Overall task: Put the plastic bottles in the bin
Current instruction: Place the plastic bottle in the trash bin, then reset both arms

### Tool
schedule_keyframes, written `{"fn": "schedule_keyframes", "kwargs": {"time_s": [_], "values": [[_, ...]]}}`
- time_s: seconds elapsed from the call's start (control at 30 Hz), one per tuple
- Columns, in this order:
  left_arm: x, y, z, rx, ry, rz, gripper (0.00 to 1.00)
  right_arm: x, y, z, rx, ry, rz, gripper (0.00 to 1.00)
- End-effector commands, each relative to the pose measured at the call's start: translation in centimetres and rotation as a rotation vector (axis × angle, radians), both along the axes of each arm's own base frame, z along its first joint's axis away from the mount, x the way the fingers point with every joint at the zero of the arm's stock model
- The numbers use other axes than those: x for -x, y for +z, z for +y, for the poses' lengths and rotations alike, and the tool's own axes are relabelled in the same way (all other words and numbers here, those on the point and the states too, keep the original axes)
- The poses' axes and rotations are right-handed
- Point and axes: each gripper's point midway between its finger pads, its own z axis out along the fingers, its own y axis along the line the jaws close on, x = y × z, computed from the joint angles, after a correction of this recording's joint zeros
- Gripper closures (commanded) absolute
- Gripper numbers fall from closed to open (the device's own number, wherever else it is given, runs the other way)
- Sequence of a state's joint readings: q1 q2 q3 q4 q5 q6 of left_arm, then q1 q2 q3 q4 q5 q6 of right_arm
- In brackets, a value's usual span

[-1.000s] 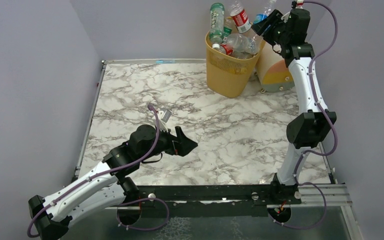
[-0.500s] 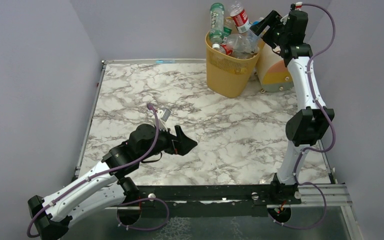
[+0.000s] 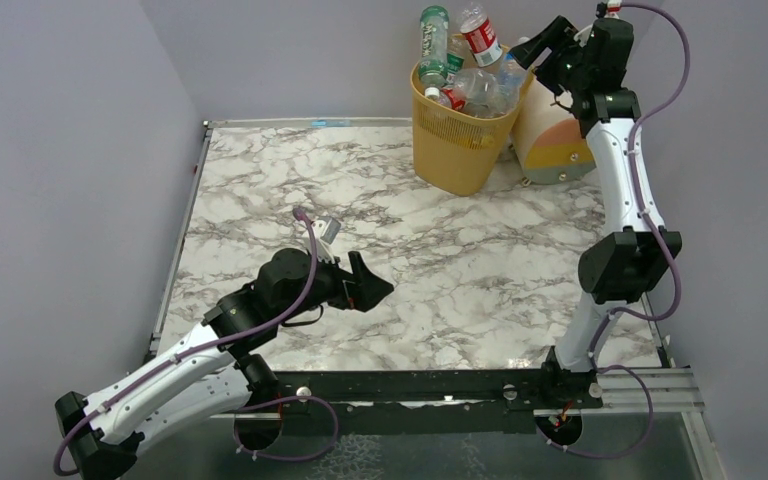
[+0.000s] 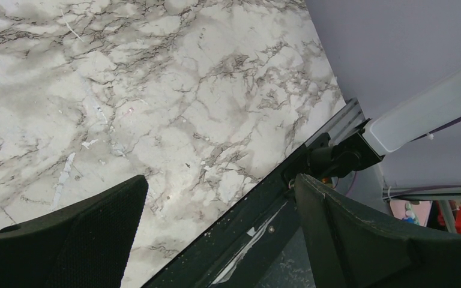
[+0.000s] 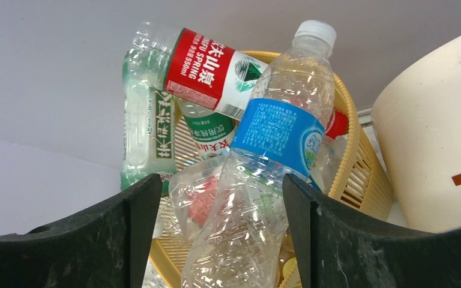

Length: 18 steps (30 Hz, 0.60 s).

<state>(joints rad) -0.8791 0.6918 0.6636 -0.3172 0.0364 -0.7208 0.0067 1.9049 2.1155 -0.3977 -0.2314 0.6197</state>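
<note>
**Top view.** A tall, translucent yellow-orange perforated plastic bin [image 3: 455,140] stands at the back edge of the grey-veined white marble table [image 3: 280,180]. A cream-and-peach cylinder [image 3: 552,140] sits just beside it on the right. The bin is heaped with small, mostly clear plastic bottles [image 3: 470,85], and several stand above its rim. The right gripper [image 3: 543,42] hangs just above and to the right of the rim, jaws spread, holding nothing. The left gripper [image 3: 375,276] sits low over the middle of the table, well apart from the bin, and is likewise released.

**Left wrist view.** Both black fingers [image 4: 72,240] are apart, with bare marble and the table's dark front rail [image 4: 258,222] showing between them.

**Right wrist view.** The fingers are wide apart. Beyond them a clear blue-labelled bottle [image 5: 279,132] with a white cap leans cap-up out of the bin, its base hidden among the other bottles. The fingers appear clear of it. A red-labelled bottle [image 5: 207,69] lies tilted across the top of the heap. A green-labelled bottle [image 5: 144,126] stands upright at the left.
</note>
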Motion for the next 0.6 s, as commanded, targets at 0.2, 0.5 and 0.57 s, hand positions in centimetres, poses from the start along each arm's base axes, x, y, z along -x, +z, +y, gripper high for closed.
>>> {"fn": "schedule_keyframes", "kwargs": {"time_s": [0.2,0.5,0.57], "values": [[-0.3,2.4,0.5,0.031,0.028,-0.050,0.01,5.5,3.5,0.0,0.012,0.038,-0.067,0.07],[-1.9,2.9,1.1,-0.026,0.085,-0.111,0.01,11.8,3.9,0.5,0.061,0.089,-0.109,0.01],[-2.6,2.6,1.1,-0.063,0.098,-0.124,0.01,13.0,3.5,0.5,0.071,0.091,-0.105,0.01]]}}
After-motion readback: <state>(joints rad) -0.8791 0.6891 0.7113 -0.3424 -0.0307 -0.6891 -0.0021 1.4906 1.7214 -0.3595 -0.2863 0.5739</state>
